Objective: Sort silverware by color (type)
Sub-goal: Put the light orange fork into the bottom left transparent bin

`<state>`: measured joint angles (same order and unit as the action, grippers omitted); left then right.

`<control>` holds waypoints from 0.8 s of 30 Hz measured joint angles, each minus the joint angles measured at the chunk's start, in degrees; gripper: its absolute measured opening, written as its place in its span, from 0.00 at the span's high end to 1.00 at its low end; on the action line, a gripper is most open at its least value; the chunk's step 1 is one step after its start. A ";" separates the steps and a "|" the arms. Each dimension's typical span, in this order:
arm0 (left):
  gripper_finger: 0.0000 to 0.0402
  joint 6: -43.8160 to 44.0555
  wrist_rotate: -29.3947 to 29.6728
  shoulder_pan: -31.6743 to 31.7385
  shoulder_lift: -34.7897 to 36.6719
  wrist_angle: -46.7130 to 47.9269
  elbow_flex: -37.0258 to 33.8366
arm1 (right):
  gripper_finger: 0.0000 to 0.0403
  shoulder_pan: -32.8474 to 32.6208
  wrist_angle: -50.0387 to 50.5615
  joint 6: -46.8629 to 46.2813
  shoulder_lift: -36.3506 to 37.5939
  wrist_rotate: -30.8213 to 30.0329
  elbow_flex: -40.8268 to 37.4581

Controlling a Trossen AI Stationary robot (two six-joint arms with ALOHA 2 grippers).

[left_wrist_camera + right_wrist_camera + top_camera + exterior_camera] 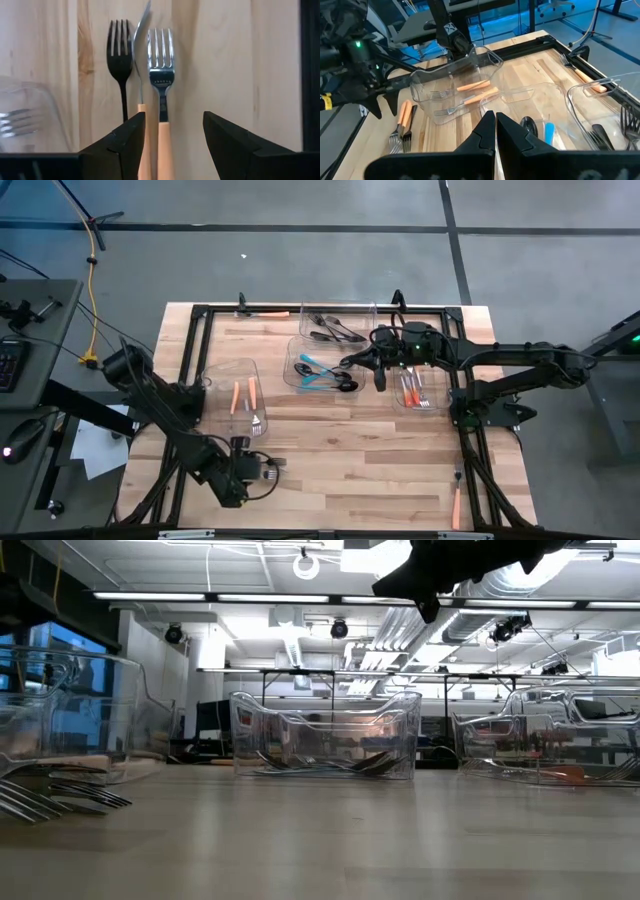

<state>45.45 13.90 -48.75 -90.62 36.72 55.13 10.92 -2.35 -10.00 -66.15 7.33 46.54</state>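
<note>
At the lower left of the high view, the left pincer (pixel 268 470) sits low over the table (pixel 350 470) with its fingers apart, bracketing the handles of two orange-handled forks (pixel 161 75) beside a black fork (pixel 119 50), probably lined up to pick one for the bin (pixel 230 395) of orange pieces just above. Upper centre, the right pincer (pixel 345 363) hovers with fingers together and empty over the teal-handled pieces (pixel 315 370), likely a finished drop; no writing is legible

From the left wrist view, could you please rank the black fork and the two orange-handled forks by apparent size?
1. Two orange-handled forks: alike, both partly cut off.
2. Black fork: slightly smaller.
</note>
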 joint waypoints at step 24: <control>0.53 6.02 1.68 -3.25 -1.48 -4.52 3.14 | 1.00 -0.02 0.94 -0.20 0.00 -0.02 0.00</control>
<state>51.48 15.58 -52.00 -92.09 32.21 58.27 10.90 -1.41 -10.20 -66.15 7.31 46.54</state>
